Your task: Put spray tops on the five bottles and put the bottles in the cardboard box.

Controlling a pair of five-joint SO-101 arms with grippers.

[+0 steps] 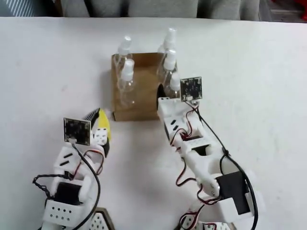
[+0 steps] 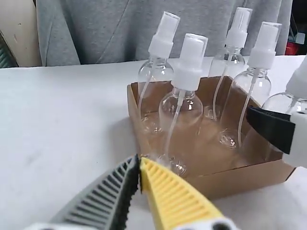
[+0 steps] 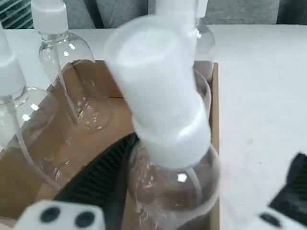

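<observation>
Five clear bottles with white spray tops stand upright in the cardboard box (image 1: 139,108). Two are on its left side (image 1: 126,76) and two at its far right (image 1: 169,60). The fifth bottle (image 1: 174,84) (image 3: 160,110) stands at the box's near right corner, between the fingers of my right gripper (image 1: 169,92) (image 3: 211,160). That gripper is open: one black finger (image 3: 98,175) lies against the glass and the other is well clear of it. My left gripper (image 1: 100,117) (image 2: 139,165) is shut and holds nothing. It rests low over the table just off the box's near left corner (image 2: 136,91).
The white table (image 1: 249,67) spreads wide on both sides of the box. Grey cloth hangs behind its far edge (image 2: 110,28). The right arm's body (image 1: 201,158) runs from the box toward the near edge.
</observation>
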